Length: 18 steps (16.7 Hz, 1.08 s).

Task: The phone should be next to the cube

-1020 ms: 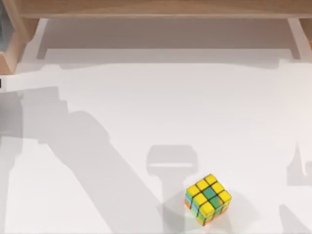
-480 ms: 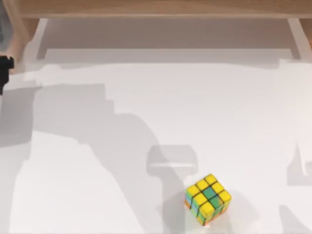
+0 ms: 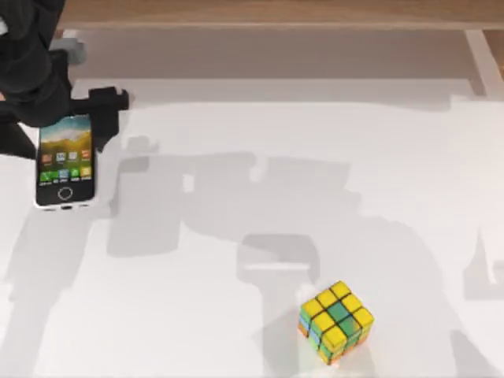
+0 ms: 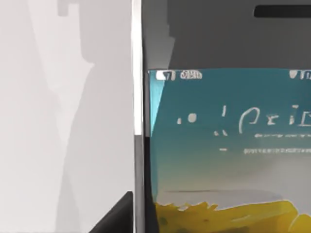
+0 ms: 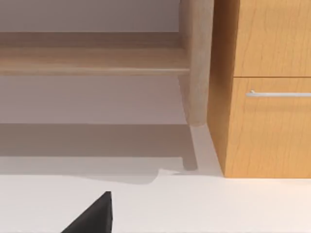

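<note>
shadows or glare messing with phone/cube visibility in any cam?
Top view: broad grey arm shadows cross the table, one touching the cube, whose tiles stay readable; the phone in the left gripper sits partly shaded, no glare. Left wrist view: the phone's lit screen is very close, its text soft.

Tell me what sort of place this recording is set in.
Probably a rendered home or office desk: a plain white table under a wooden shelf, with a wooden drawer cabinet beside it. On it, a cube; the left gripper holds a phone.
</note>
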Tool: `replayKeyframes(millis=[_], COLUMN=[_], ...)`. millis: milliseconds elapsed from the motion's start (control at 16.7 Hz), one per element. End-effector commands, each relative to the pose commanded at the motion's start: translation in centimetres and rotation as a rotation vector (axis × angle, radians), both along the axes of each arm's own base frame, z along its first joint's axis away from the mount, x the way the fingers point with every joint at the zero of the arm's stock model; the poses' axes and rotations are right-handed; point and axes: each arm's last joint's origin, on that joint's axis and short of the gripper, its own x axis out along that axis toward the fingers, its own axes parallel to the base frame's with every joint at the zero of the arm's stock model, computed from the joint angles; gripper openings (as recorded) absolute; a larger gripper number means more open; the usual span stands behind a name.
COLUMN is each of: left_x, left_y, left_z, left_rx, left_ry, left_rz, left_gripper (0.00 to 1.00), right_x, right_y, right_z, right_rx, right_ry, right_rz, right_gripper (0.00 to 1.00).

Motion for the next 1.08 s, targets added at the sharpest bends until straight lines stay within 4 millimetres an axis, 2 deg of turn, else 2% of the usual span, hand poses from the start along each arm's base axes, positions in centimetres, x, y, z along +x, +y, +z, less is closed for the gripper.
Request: replayKeyframes(millis=[300,540,840,1080], left_x=[-5.0,-9.7,-14.6,-16.4], left_y=[-7.7,-12.2,-15.4,-16.4], left_z=[0.2,-0.3,-1.0,-1.3], left_rx=[-0.015,-0.009,0.014,0.028], left_ry=[0.037,0.078,0.12,0.135], left_rz=[-0.049,-0.085,-0.117,-0.128], left_gripper=[0.0,0.0,0.0,0.0], right_x=[0.0,0.0,0.0,0.0], right_y=[0.0,0.0,0.0,0.0], right_z=[0.0,0.0,0.0,0.0], right_rx=[0.0,0.0,0.0,0.0], right_ry=[0.0,0.0,0.0,0.0], right_rz=[0.0,0.0,0.0,0.0], right_gripper=[1.0,1.0,1.0,1.0])
